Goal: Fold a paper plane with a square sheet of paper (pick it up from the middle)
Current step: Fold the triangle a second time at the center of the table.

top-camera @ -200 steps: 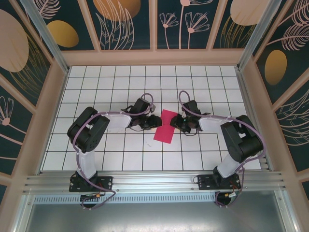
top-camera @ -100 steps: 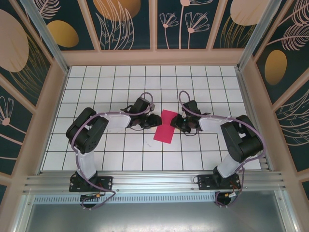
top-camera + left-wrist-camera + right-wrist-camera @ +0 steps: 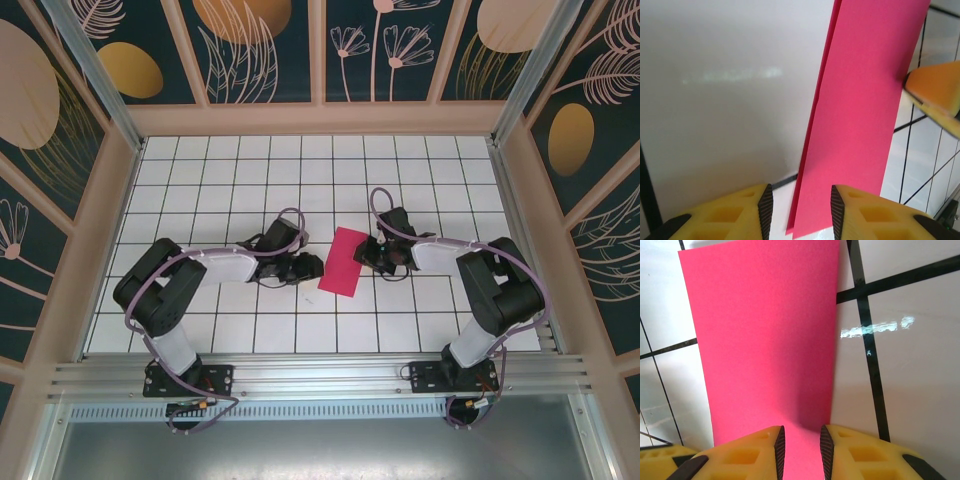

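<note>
From the top cam you've got the square sheet of paper (image 3: 342,262), folded into a pink rectangle, lying flat on the white grid table (image 3: 230,180) at mid-frame. The left gripper (image 3: 316,266) is at its left edge and the right gripper (image 3: 362,253) at its right edge. On the left wrist cam the paper (image 3: 860,110) runs from upper right to bottom centre, with two layers showing along its left edge. Its near corner sits in the gap of your left claw (image 3: 801,210), which is released, jaws apart. On the right wrist cam the paper (image 3: 765,340) fills the upper left and centre, and your right claw (image 3: 802,452) at the bottom is partly shut, with just a narrow gap and pink showing through it.
</note>
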`<act>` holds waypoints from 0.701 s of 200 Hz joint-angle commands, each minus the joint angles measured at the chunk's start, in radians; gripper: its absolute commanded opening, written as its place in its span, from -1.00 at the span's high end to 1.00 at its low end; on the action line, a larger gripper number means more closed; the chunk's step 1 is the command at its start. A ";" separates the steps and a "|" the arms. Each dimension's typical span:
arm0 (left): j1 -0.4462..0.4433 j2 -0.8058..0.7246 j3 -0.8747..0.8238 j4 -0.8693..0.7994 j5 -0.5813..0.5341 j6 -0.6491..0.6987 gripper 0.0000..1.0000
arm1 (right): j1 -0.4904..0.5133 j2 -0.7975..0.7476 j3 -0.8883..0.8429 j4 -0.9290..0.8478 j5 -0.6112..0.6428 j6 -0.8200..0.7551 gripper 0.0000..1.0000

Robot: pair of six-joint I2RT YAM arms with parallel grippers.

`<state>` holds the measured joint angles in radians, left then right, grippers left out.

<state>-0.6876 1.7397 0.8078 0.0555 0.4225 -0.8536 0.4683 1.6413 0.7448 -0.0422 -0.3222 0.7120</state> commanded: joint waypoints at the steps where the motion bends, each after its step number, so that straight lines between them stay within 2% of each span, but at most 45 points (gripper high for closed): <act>1: -0.030 -0.010 0.004 -0.010 0.034 -0.022 0.22 | 0.002 0.036 0.007 -0.040 0.018 -0.013 0.42; 41: -0.046 0.007 0.023 -0.057 -0.011 -0.018 0.20 | 0.002 0.034 0.006 -0.040 0.018 -0.013 0.42; 140: -0.051 -0.012 0.024 0.025 0.030 -0.040 0.22 | 0.001 0.031 -0.004 -0.037 0.016 -0.015 0.42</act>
<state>-0.7330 1.7420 0.8135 0.0444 0.4370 -0.8703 0.4683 1.6417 0.7452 -0.0437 -0.3222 0.7120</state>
